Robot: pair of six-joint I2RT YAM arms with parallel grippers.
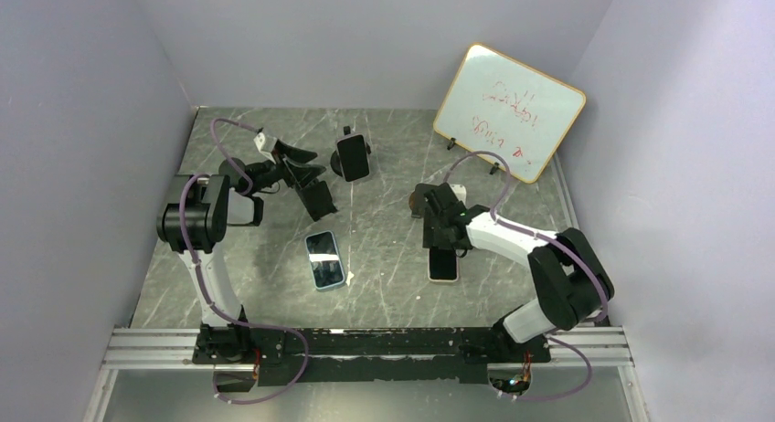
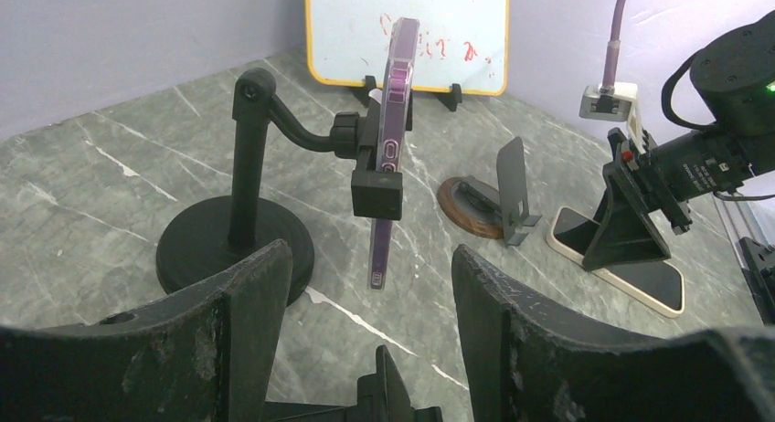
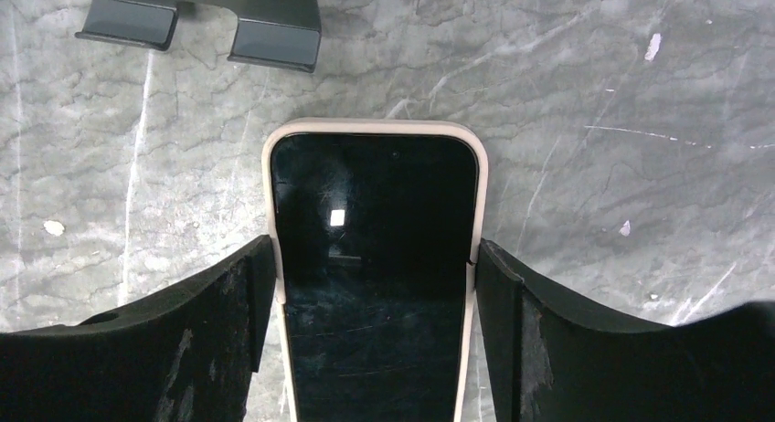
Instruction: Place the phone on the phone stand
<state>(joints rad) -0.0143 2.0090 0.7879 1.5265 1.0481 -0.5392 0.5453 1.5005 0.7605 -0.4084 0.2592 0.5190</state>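
Grasp step. Right gripper (image 3: 375,248) straddles cream phone (image 3: 375,194), which lies flat on the table right of centre, jaws pressed to its long edges. Left gripper (image 2: 370,253) idle far left, jaws wide. Next: lift, tilt upright, seat on folding stand (image 3: 201,25) just beyond.

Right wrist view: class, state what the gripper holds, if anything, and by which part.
The right gripper grips the cream-cased phone by its two long side edges, across its width. The phone lies flat on the table, not yet lifted.
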